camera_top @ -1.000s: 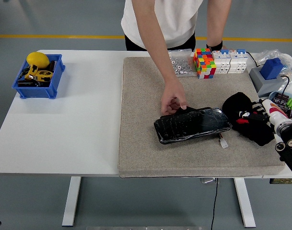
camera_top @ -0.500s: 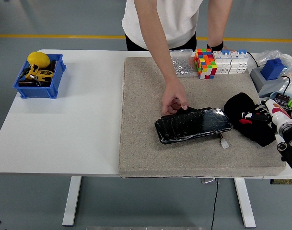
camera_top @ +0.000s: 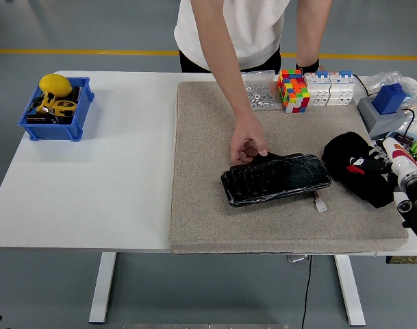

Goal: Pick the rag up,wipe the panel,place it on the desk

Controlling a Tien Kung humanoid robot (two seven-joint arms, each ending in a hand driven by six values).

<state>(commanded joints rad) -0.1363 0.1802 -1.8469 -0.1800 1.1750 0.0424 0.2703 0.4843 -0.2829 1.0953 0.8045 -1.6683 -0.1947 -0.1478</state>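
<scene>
Over the second before, the right hand [camera_top: 372, 164] and the black rag [camera_top: 352, 168] under it had drifted a little toward the right edge of the picture, while the person's hand [camera_top: 248, 145] had stayed put on the panel [camera_top: 276, 179]; the robot's fingers lay on the rag's right side, but whether they were closed into the cloth or only resting on it could not be told from this view. The rag sat bunched on the grey mat [camera_top: 201, 171], just beside the panel's right end and apart from it; the panel, dark and glossy, lay slightly skewed near the mat's middle, and the person pressed its far left corner, probably to keep it from sliding under a wipe. The left hand was out of view.

Room was tight on the right: a blue-topped box [camera_top: 385, 103], loose wires and a plastic bag crowded the table's right edge behind the wrist, and a small white connector [camera_top: 320, 203] lay just in front of the panel's right end, where a sweep could catch it. The near strip of mat in front of the panel was open; to the left the bare white table [camera_top: 92, 185] offered wide room for setting the rag down, with only a blue bin [camera_top: 54, 110] at its far corner. A colour cube [camera_top: 292, 89] and white blocks [camera_top: 329, 88] stood well back along the mat's far edge.
</scene>
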